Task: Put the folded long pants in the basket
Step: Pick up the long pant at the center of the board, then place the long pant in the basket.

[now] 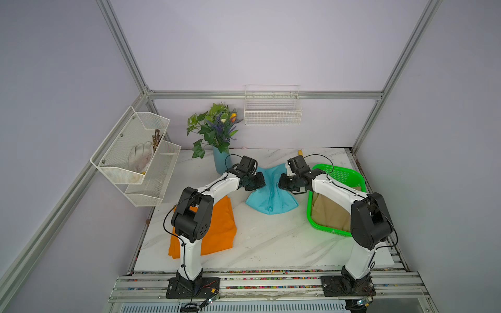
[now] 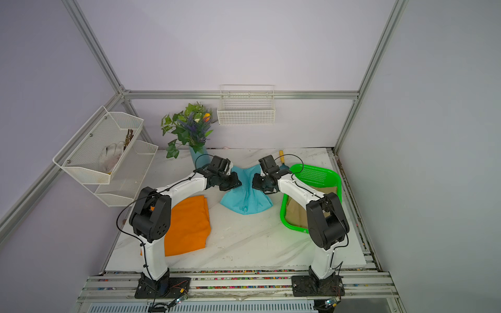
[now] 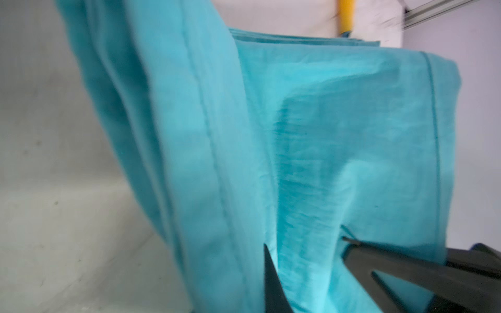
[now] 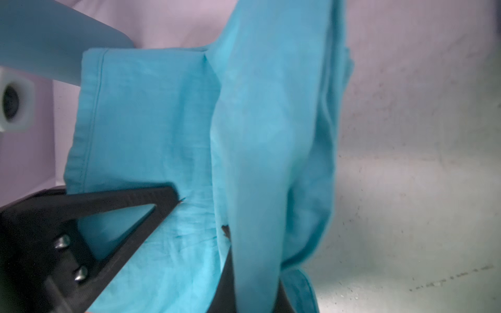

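Between my two arms, above the table's middle, hang the teal-blue folded long pants [image 1: 271,199] [image 2: 245,199], bunched and draping down to the marble. My left gripper [image 1: 261,184] [image 3: 305,242] is shut on their left side. On their right side my right gripper [image 1: 280,185] [image 4: 200,212] is shut too, with cloth wrapped over its fingers. The orange pants [image 1: 219,227] lie flat at the left, partly under my left arm. At the right stands the green basket [image 1: 349,173] with the tan pants [image 1: 330,211] inside, partly hidden by my right arm.
A blue vase of plants [image 1: 221,162] stands just behind my left gripper. A yellow-handled tool [image 2: 281,155] lies by the back wall near the green basket. A white wire basket [image 1: 272,108] hangs on the back wall and a white mesh rack [image 1: 138,154] on the left wall.
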Controlling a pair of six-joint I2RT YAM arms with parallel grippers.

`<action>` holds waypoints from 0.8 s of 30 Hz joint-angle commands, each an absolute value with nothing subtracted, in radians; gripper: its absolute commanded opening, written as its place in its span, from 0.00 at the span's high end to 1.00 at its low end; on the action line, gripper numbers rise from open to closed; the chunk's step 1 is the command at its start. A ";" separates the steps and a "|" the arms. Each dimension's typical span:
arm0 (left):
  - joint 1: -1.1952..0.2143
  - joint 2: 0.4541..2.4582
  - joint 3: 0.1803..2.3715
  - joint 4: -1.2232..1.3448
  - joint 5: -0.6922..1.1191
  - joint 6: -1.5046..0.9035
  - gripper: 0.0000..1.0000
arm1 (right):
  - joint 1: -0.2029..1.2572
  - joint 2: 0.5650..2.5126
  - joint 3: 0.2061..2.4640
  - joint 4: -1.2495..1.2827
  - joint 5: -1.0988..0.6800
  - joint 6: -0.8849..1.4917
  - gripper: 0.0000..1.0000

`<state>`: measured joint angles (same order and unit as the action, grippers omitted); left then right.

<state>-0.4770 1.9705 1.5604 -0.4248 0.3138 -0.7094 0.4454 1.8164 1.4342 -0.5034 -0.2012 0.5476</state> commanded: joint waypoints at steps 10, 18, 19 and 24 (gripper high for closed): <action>-0.609 1.965 1.924 -0.427 0.428 -0.689 1.00 | 0.361 1.552 1.549 -0.671 -0.114 0.368 1.00; -0.727 2.112 2.144 -0.369 0.451 -0.758 1.00 | 0.155 1.378 1.493 -0.868 -0.019 0.244 1.00; -0.739 2.131 2.159 -0.357 0.456 -0.779 1.00 | 0.136 1.375 1.494 -0.894 0.012 0.240 1.00; -0.807 2.223 2.209 -0.300 0.482 -0.881 1.00 | 0.015 1.355 1.453 -0.935 0.017 0.224 1.00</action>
